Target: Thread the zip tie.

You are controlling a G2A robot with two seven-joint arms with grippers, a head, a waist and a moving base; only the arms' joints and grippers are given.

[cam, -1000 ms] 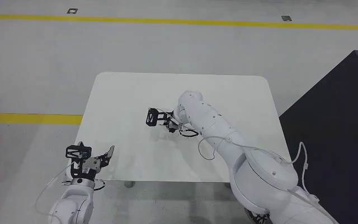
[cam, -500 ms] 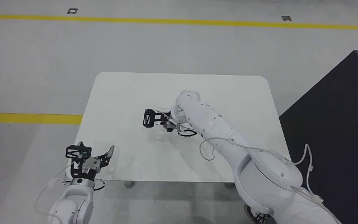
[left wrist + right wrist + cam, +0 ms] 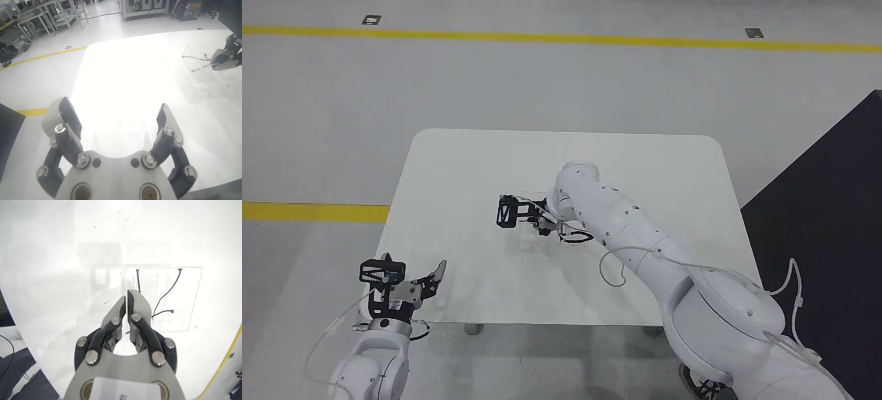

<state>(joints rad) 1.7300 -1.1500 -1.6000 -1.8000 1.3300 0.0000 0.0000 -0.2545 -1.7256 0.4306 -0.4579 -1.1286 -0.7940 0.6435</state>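
Worktop (image 3: 462, 180): white, rounded corners, and one clear plate (image 3: 189, 306) sat near its middle!
Plate: lay flat, three black ties on it.
Left hand (image 3: 113, 103): spread wide, holding nothing, at the near left corner, well apart from the plate.
Right hand (image 3: 126, 295): low over the plate, fingers pressed together; could not tell if they pinched a tie.
Straight tie (image 3: 138, 279): ran under that hand.
Curved tie (image 3: 170, 289): just beside it, tail meeting the short tie (image 3: 163, 311).

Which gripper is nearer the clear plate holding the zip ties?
Right. The right gripper hangs over the clear plate at its edge, beside the zip ties; the left gripper sits far off at the table corner.
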